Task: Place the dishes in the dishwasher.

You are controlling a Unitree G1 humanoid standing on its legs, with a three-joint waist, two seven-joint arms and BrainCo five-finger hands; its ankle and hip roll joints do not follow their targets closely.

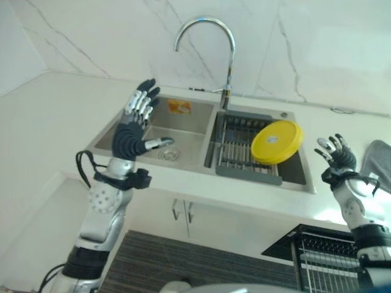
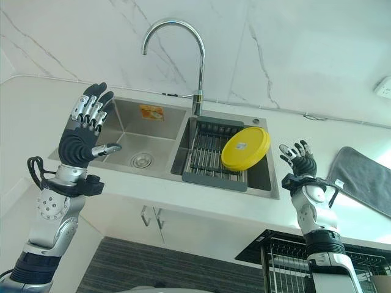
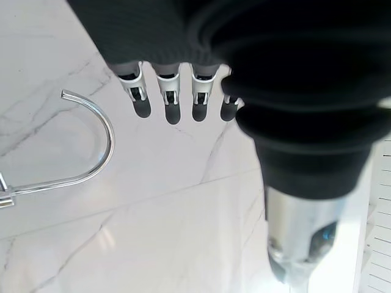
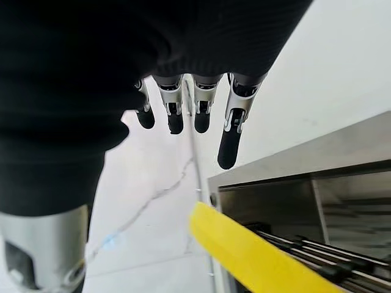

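Over at the double sink (image 2: 125, 137), one yellow plate (image 2: 245, 148) is leaning tilted in the dark drying rack (image 2: 211, 160) sitting in the right basin, under one curved faucet (image 2: 174, 49). An orange sticker (image 2: 149, 112) is showing on the left basin wall, too small to read. Both hands are hovering spread and holding nothing: left hand (image 2: 82, 131) above the left basin, right hand (image 2: 299, 160) over the tabletop (image 2: 201, 204) beside one grey towel (image 2: 365, 178). One wire dishwasher rack (image 2: 287, 259) is sitting below.
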